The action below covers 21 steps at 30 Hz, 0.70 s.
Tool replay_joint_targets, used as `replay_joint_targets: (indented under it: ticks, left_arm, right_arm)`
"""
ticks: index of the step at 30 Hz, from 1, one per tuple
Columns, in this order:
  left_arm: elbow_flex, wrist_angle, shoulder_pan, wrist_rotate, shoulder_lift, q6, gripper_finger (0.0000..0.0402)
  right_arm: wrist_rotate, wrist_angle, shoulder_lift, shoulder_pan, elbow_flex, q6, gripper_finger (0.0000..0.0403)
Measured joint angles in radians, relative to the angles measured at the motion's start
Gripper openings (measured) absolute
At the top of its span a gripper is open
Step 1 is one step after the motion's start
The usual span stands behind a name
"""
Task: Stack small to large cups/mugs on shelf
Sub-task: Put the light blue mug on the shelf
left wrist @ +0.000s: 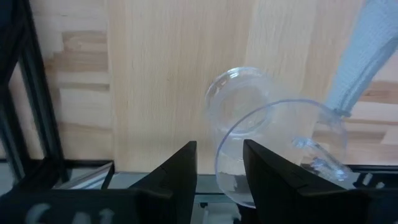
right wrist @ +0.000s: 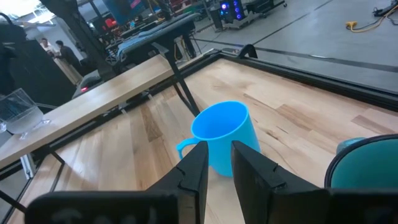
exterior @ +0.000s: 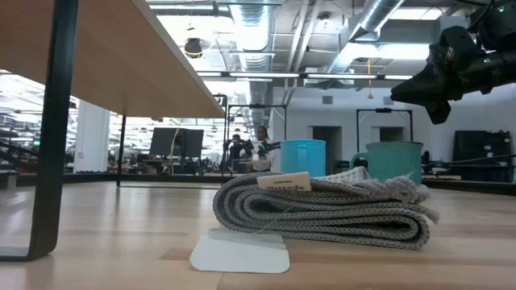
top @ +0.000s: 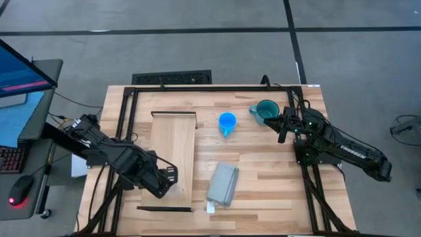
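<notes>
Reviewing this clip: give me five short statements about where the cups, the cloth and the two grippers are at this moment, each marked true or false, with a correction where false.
1. The left gripper holds the clear cup by its rim over the shelf. True.
2. The blue mug stands on the shelf. False: it stands on the table, beside the shelf.
3. The right gripper is closed around the teal mug. False: it hangs next to the mug, holding nothing.
4. The folded grey cloth lies on the table beside the shelf. True.
5. The mugs are stacked one inside the other. False: they stand apart, side by side.
</notes>
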Motion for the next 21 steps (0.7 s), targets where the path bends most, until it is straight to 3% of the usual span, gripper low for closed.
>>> replay_joint_targets:
  ticks: [6, 12, 16, 21]
  left_arm:
    - [0.0, -0.023, -0.001, -0.035, -0.044, 0.01, 0.0121]
    - [0.0, -0.051, -0.021, -0.193, -0.125, 0.017, 0.0121]
    - [0.0, -0.051, -0.038, -0.48, -0.192, 0.098, 0.0121]
    - [0.0, -0.051, -0.048, -0.926, -0.262, 0.399, 0.0121]
  right_arm:
    - [0.002, 0.0, 0.0, 0.0, 0.0, 0.0, 0.0093]
    - [0.003, 0.0, 0.0, 0.0, 0.0, 0.0, 0.0093]
    - [0.003, 0.007, 0.0, 0.0, 0.0, 0.0, 0.0093]
    - [0.003, 0.079, 0.0, 0.0, 0.0, -0.001, 0.0093]
